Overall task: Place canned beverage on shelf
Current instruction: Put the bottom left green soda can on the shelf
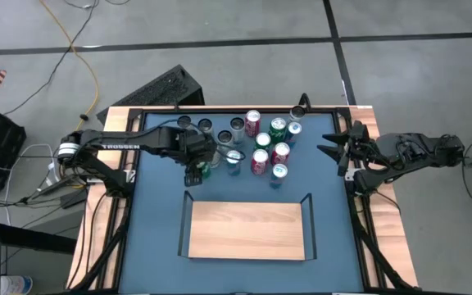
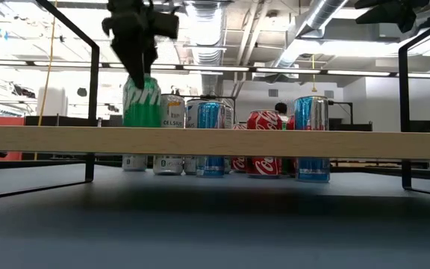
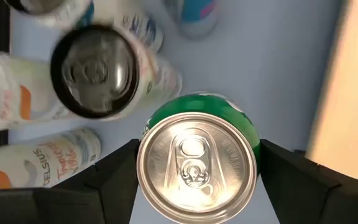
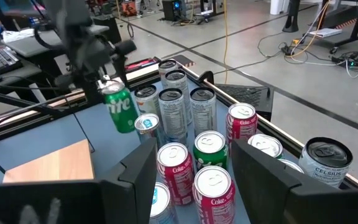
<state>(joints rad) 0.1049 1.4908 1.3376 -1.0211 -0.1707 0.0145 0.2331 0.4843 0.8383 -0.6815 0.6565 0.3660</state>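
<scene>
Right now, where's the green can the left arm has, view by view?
High: green can under the left gripper, left of the can cluster, above the shelf.
Low: upper left, lifted clear of the table, behind the shelf board.
Left wrist: bottom centre, seen top-on between the fingers.
Right wrist: left of centre, tilted, in mid-air.
Shared landmark: the shelf, visible in all four.

Left gripper (image 1: 197, 168) jaws clamped, arm reaching inward; right gripper (image 1: 328, 149) parted, waiting aside.

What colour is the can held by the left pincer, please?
Green with white lettering, clearest in the right wrist view: can.
</scene>
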